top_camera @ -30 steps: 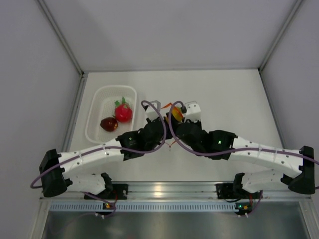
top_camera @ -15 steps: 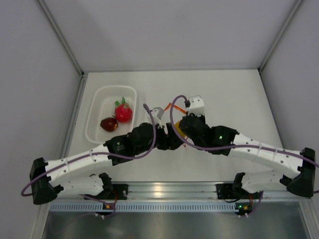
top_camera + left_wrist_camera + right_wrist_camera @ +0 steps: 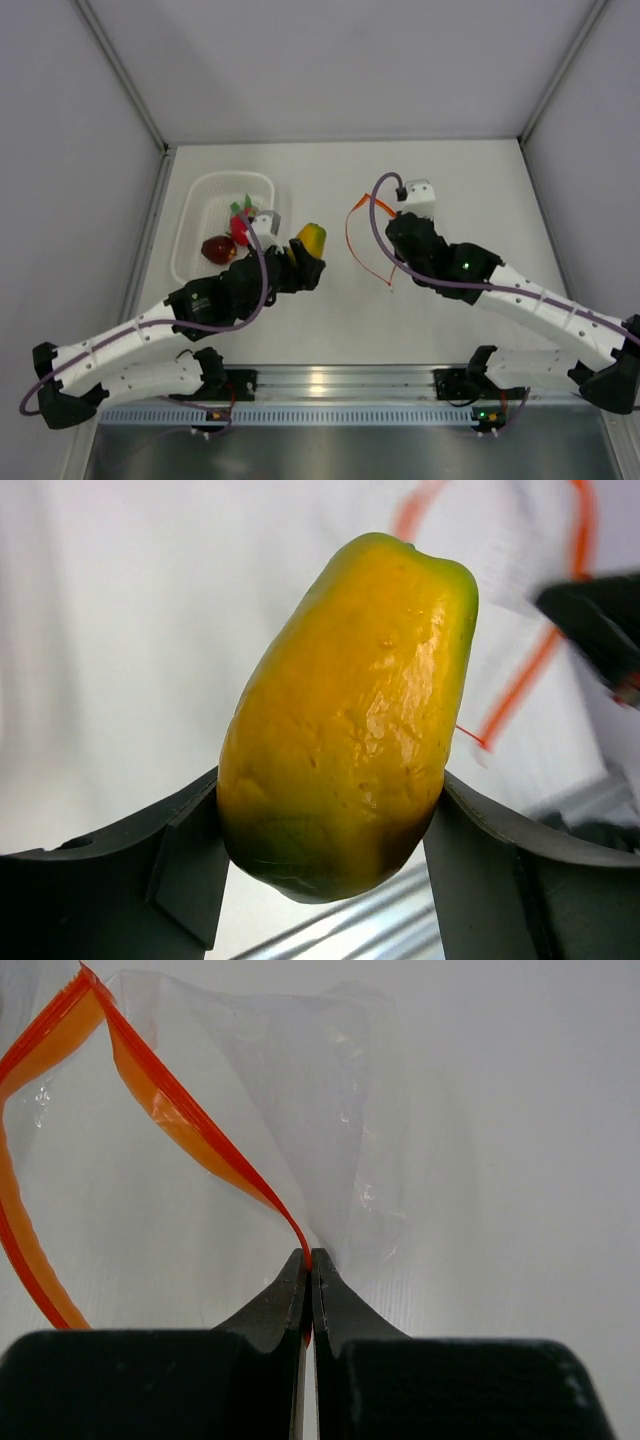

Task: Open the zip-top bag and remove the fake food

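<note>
The left gripper (image 3: 320, 832) is clamping the yellow-orange oval toy fruit (image 3: 345, 720); the right wrist view alone is showing the right gripper (image 3: 310, 1266) closed tight on the clear crinkly zip-top bag (image 3: 335, 1110).

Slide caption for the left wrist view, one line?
Left claw grips the yellow-orange fruit, with the bag and its orange zip strip blurred behind.

left arm (image 3: 130, 335): white links, black joints | right arm (image 3: 545, 308): same, green light (image 3: 465, 266) by wrist | purple cable (image 3: 372, 212) looping over each wrist | fingers (image 3: 100, 870): matte black wedges | bases (image 3: 205, 370) black at 7 and 5 o'clock
</note>
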`<act>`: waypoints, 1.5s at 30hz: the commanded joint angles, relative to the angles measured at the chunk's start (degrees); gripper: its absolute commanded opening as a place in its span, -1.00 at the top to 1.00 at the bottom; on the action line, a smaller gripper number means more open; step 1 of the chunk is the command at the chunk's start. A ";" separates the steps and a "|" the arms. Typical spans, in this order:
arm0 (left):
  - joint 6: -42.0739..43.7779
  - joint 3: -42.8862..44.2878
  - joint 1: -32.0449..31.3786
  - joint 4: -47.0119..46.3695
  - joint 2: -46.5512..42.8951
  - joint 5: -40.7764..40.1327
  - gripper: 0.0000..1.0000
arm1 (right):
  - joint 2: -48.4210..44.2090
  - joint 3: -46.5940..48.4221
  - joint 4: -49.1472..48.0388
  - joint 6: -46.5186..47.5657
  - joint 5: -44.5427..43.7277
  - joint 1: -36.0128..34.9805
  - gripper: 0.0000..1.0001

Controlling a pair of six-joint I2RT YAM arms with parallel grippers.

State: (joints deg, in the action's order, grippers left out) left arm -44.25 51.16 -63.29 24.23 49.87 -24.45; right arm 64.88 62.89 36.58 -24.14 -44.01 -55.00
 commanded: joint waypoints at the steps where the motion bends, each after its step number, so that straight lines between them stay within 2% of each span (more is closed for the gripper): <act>1: -4.86 4.82 2.37 15.38 1.80 -22.62 1.00 | -3.88 -0.75 0.34 0.41 0.94 1.13 1.00; 2: -4.97 5.00 4.03 17.76 2.42 -22.92 1.00 | -4.32 -0.84 0.51 0.41 1.12 1.39 1.00; 3: -4.80 5.01 9.01 18.22 2.95 -22.14 1.00 | -4.93 -1.02 0.51 0.41 1.29 1.48 1.00; 5: -3.05 4.05 15.70 18.13 4.09 -17.14 1.00 | -5.38 -1.11 0.78 0.50 1.82 1.65 1.00; 6: -2.51 3.69 22.52 17.96 4.62 -15.73 1.00 | -5.47 -1.11 1.30 0.50 1.91 1.65 1.00; 9: -1.37 2.46 31.00 17.96 6.99 -12.39 1.00 | -5.73 -1.37 1.57 0.67 2.00 1.65 1.00; 14: -1.45 -0.70 36.12 17.87 11.91 -10.53 1.00 | -5.91 -1.46 1.48 1.11 2.52 1.83 1.00; 15: -1.63 -1.93 37.52 17.78 12.44 -10.19 0.93 | -5.91 -1.54 1.48 1.20 2.61 1.92 1.00; 17: -1.37 -2.90 39.02 16.56 13.85 -9.66 0.75 | -5.91 -1.63 1.31 1.20 3.22 1.92 1.00; 18: -1.02 -3.34 39.72 15.94 14.20 -9.65 0.57 | -5.91 -1.72 1.30 1.29 3.31 1.92 1.00; 21: 0.04 -4.75 40.08 13.31 15.43 -9.48 0.27 | -5.82 -1.99 1.30 1.29 3.93 1.92 1.00; 22: 0.48 -5.27 40.34 12.78 15.96 -8.78 0.02 | -5.82 -2.07 1.22 1.12 4.02 1.92 1.00; 24: 0.66 -5.45 40.78 11.63 16.31 -7.46 -0.25 | -5.64 -2.07 1.22 1.11 4.37 2.00 1.00; 25: 0.39 -5.45 40.79 11.54 16.49 -6.94 -0.55 | -5.56 -2.07 1.30 1.11 4.37 2.00 1.00; 29: 0.83 -5.72 40.79 11.63 14.48 -6.14 -0.97 | -4.68 -1.63 1.92 1.46 4.63 2.35 1.00; 34: 2.93 -4.84 40.79 12.24 9.21 -4.21 -0.97 | -3.54 0.73 4.11 3.04 2.27 4.02 1.00; 38: 4.87 -3.17 40.79 14.17 4.20 0.79 -0.97 | 0.14 4.77 7.27 5.85 -5.71 5.87 1.00; 41: 7.07 0.51 40.79 19.35 2.34 0.81 -0.97 | 4.44 7.68 8.60 8.58 -12.04 7.01 1.00; 45: 10.66 5.96 40.79 25.95 0.41 1.67 -0.97 | 11.74 10.31 8.51 11.21 -15.57 9.03 1.00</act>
State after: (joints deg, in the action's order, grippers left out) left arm -37.71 52.58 -22.85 44.47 52.27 -24.56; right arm 72.23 70.32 43.77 -16.36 -53.06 -47.66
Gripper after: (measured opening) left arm 0.985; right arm 0.005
